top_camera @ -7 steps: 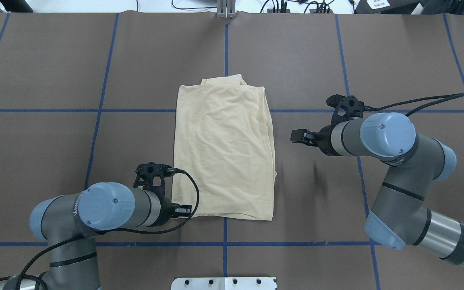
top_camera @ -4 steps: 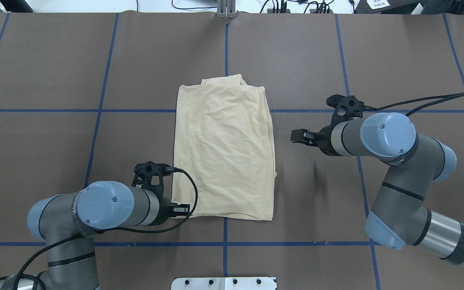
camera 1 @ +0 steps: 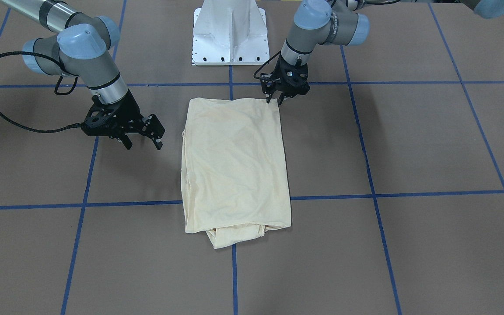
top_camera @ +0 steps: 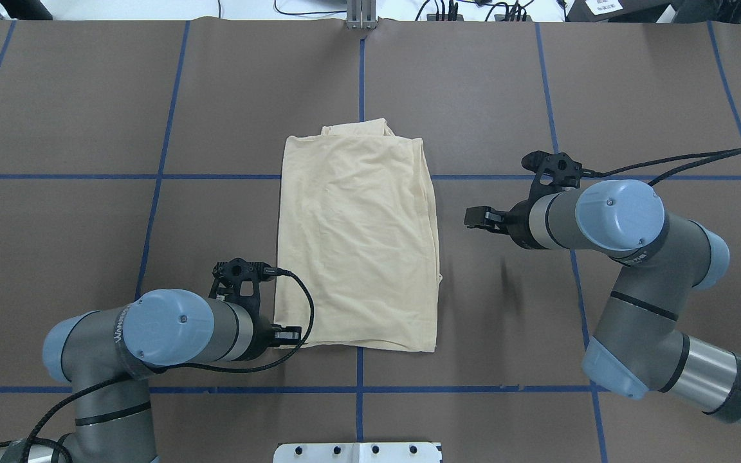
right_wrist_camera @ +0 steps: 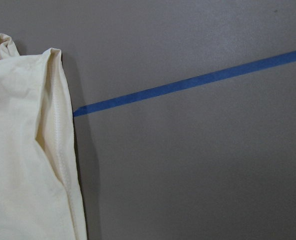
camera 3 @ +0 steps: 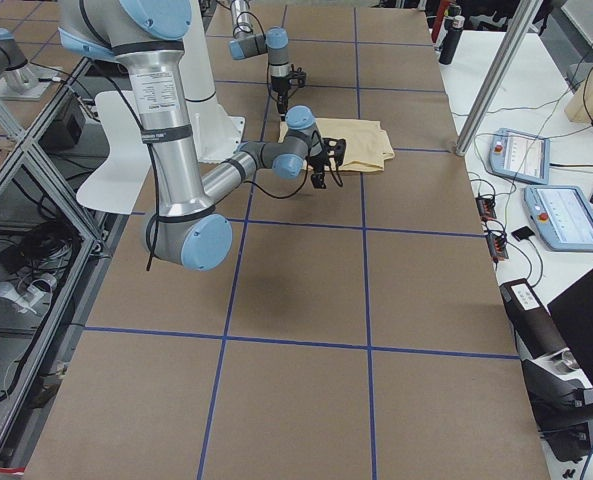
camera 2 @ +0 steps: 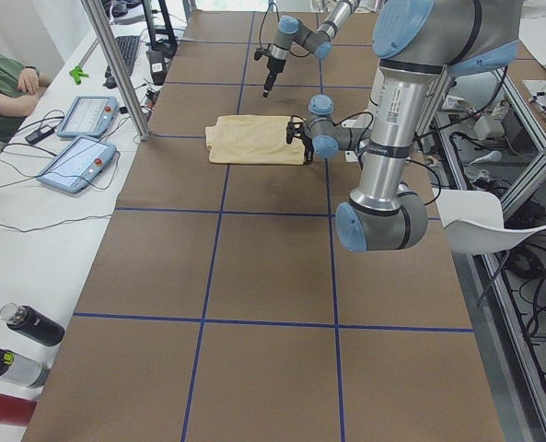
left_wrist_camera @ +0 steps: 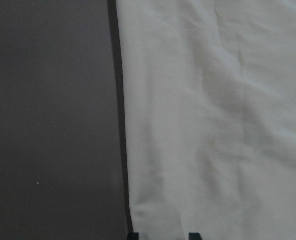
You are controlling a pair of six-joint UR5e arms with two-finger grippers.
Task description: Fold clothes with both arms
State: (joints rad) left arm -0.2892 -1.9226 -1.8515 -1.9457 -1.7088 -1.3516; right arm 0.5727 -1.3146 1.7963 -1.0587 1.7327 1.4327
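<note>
One pale cream-yellow T-shirt (top_camera: pixel 357 238) lies flat near the middle of the brown worktop (top_camera: pixel 87 96). It is folded into a long rectangle with the long sides running away from the robot, and it is lightly wrinkled. At the far short end a tucked layer of fabric (camera 1: pixel 234 238) pokes out past the top layer. In the right wrist view the stacked hems show along the shirt's right edge. The shirt sits across the blue tape lines (top_camera: pixel 216 176), covering the spot where the centre line crosses a side-to-side line. The left gripper (top_camera: pixel 290 334) is down at the shirt's near-left corner, the one on the robot's side. In the left wrist view its fingertips (left_wrist_camera: pixel 193 235) stand a little apart right at the cloth's edge, one by the edge and one over the fabric. It has nothing pinched between them, and whether the tips touch the cloth cannot be told. The left arm (top_camera: pixel 171 328) is bent low beside that corner, with its black cable looping over the shirt's edge. The right gripper (camera 1: pixel 143 144) hangs beside the shirt's right long edge, clear of the fabric. Its jaws are spread wide and it holds nothing. The right arm (top_camera: pixel 621 215) reaches in from the side, with its shadow on the bare worktop. The white pedestal base (camera 1: pixel 230 35) sits at the robot's edge, apart from the shirt.
</note>
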